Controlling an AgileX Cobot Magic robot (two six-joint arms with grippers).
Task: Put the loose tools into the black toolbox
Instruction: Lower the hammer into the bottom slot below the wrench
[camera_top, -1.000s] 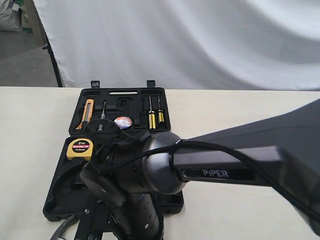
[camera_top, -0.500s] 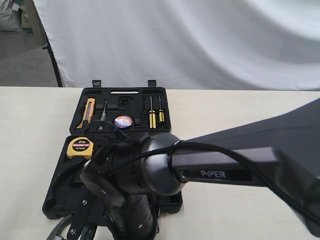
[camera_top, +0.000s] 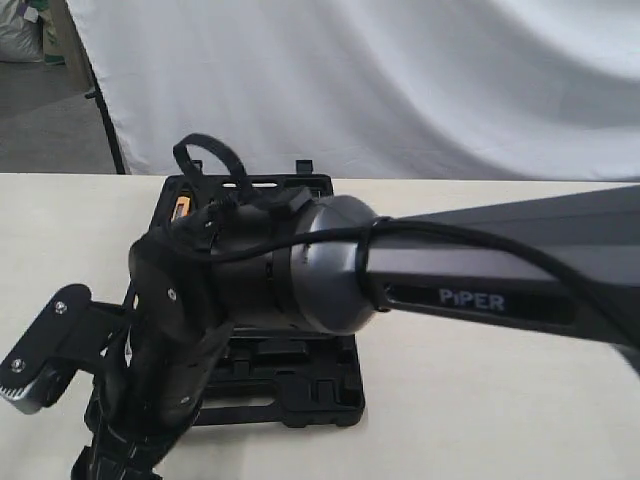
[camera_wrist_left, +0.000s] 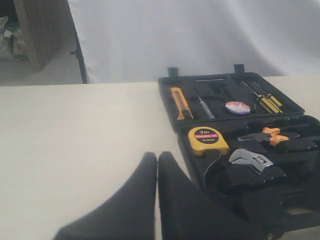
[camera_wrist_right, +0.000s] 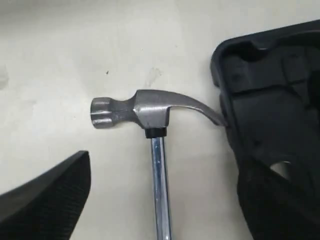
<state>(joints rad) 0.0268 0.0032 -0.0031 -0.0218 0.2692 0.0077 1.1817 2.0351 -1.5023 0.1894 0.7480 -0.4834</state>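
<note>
right wrist view: right fingers (camera_wrist_right: 47, 197) spread wide, empty, straddling the hammer (camera_wrist_right: 150, 112) on the desk (camera_wrist_right: 75, 45); left fingers (camera_wrist_left: 132, 200) pressed together.

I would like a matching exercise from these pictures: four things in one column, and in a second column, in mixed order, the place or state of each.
Things:
1. hammer
2. wrench
3. tape roll
4. left gripper

Places or states:
A. in the toolbox, beside the yellow tape measure
B. shut, holding nothing
C. on the table, claw at the toolbox edge
D. in the toolbox half with the screwdrivers

Pairs: 1-C, 2-A, 3-D, 4-B.
</note>
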